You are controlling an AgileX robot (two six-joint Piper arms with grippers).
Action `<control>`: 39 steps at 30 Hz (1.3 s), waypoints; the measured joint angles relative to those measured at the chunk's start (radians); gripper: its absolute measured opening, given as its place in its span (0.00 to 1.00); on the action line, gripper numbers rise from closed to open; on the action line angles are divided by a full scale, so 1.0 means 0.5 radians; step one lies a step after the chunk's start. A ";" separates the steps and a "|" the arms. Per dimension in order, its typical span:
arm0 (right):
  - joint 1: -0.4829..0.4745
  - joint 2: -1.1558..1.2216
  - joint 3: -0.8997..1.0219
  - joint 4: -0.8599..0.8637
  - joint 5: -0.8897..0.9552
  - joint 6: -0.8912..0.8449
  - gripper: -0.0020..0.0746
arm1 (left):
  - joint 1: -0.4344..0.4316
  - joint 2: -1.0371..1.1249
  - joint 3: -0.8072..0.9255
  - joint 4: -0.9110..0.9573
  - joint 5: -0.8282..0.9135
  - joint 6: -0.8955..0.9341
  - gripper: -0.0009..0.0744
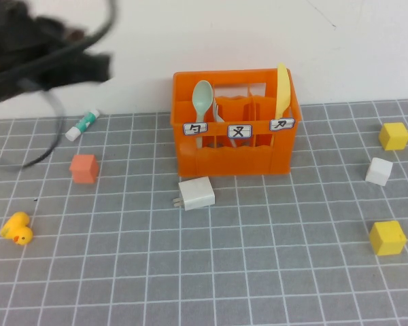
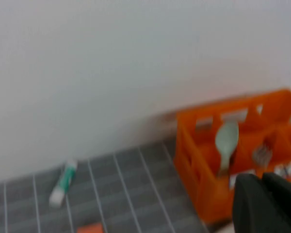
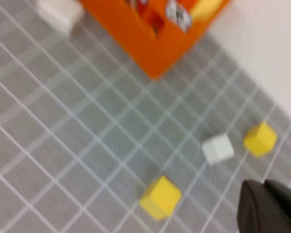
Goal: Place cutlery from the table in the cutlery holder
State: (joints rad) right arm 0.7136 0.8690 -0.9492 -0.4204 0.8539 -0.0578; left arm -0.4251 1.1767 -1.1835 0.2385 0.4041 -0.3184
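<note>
Grey tabletop (image 1: 258,272) ruled with a white grid runs up to a plain pale wall, and the left gripper (image 2: 269,201) hangs above the table's far left corner, fingers pressed together on nothing. The right gripper (image 3: 271,206) is likewise closed and empty; it is out of the high view, and its wrist camera looks down on a white cube (image 3: 217,148) between two yellow cubes (image 3: 160,198).

Inward from the left arm stands the bright orange slatted plastic cutlery holder (image 1: 234,163) near the wall. A pale mint-green plastic spoon (image 1: 202,102) stands in its left compartment, a pale yellow plastic knife (image 1: 281,92) in its right one, and grey plastic fork (image 2: 263,154) tines show in the middle. No cutlery lies on the grid, so I judge the loading finished — the step in hand looks like clearing away. Doing that well means lifting the left arm high and off to the side, clear of the upright spoon handle.

Around the holder sit a white plug adapter (image 1: 196,193), a small orange cube (image 1: 83,168), a white-and-green tube (image 1: 82,124) and a yellow toy duck (image 1: 17,228).

The left arm is smeared dark in the high view and hides the table's back corner, the fork is mostly masked by the holder's slats and labels, and the characters on the labels cannot be read in the wrist views.
</note>
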 joint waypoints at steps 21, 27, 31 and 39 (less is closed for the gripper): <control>0.000 -1.033 1.158 0.326 -0.848 -0.166 0.02 | 0.000 -1.736 1.544 -0.443 0.123 0.369 0.01; 0.000 -1.086 1.320 0.338 -0.967 -0.166 0.02 | 0.000 -2.053 1.678 -0.321 0.123 0.397 0.01; 0.000 -1.087 1.337 0.365 -0.971 -0.166 0.02 | 0.000 -2.106 1.690 -0.307 0.123 0.400 0.01; 0.000 -1.087 1.337 0.368 -0.971 -0.166 0.02 | 0.000 -2.106 1.690 -0.306 0.123 0.400 0.01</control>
State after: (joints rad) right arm 0.7136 0.3255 -0.2808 -0.2361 0.3682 -0.1408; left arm -0.4251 0.1235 -0.3384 0.0855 0.4655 -0.1186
